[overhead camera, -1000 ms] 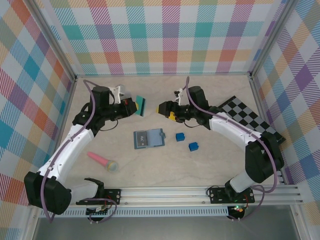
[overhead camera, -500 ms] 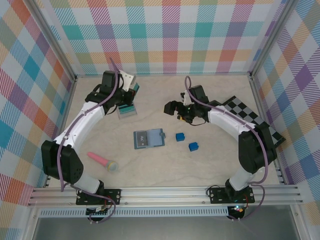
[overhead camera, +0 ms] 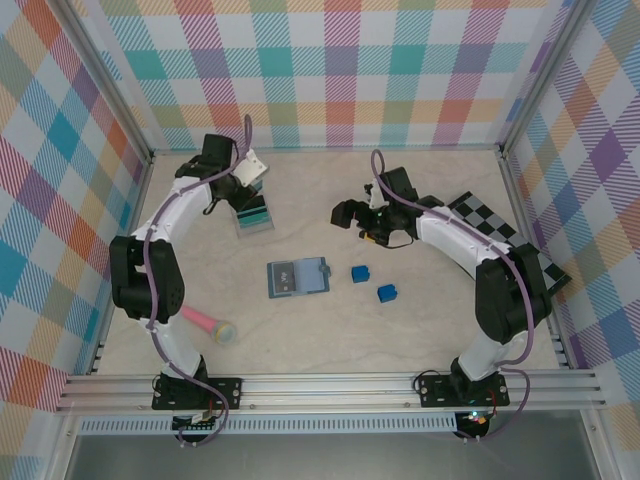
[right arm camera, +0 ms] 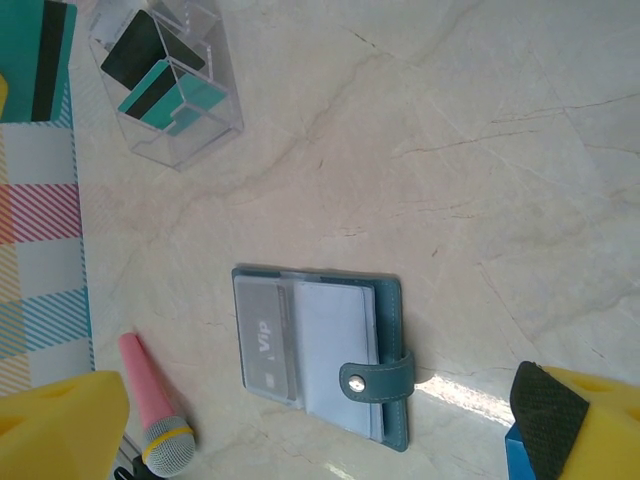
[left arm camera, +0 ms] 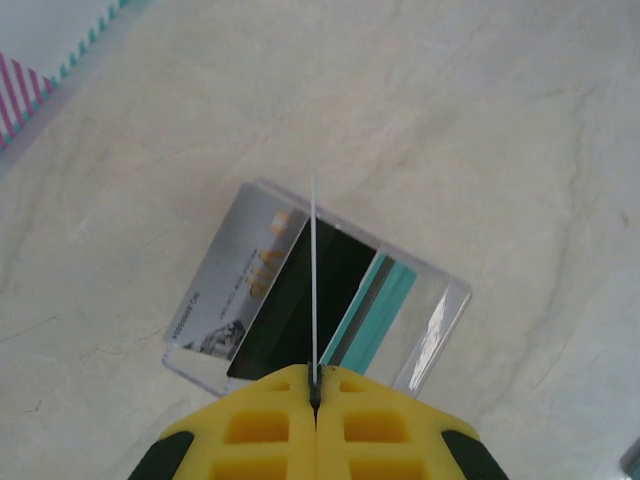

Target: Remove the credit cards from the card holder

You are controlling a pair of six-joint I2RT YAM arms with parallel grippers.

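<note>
The card holder (overhead camera: 298, 277) lies open in the middle of the table; in the right wrist view it (right arm camera: 320, 365) shows a grey "Vip" card (right arm camera: 268, 340) in its left sleeve and a strap with a snap. My left gripper (overhead camera: 243, 190) is shut on a thin card seen edge-on (left arm camera: 312, 270), and its yellow fingers (left arm camera: 250, 430) hang just above a clear box (left arm camera: 440, 320). The same card shows teal with a black stripe (right arm camera: 35, 60) in the right wrist view. My right gripper (overhead camera: 347, 213) hovers open behind and to the right of the card holder, apart from it.
The clear box (overhead camera: 255, 217) holds a silver card (left arm camera: 235, 285) and a black-and-teal card (left arm camera: 375, 305). Two blue cubes (overhead camera: 360, 273) (overhead camera: 386, 293) sit right of the card holder. A pink microphone (overhead camera: 205, 322) lies front left. A checkerboard (overhead camera: 500, 235) lies at the right.
My left gripper has carried the teal card back and to the left, turning it down over the clear box. My right gripper has drawn back slightly to the right.
</note>
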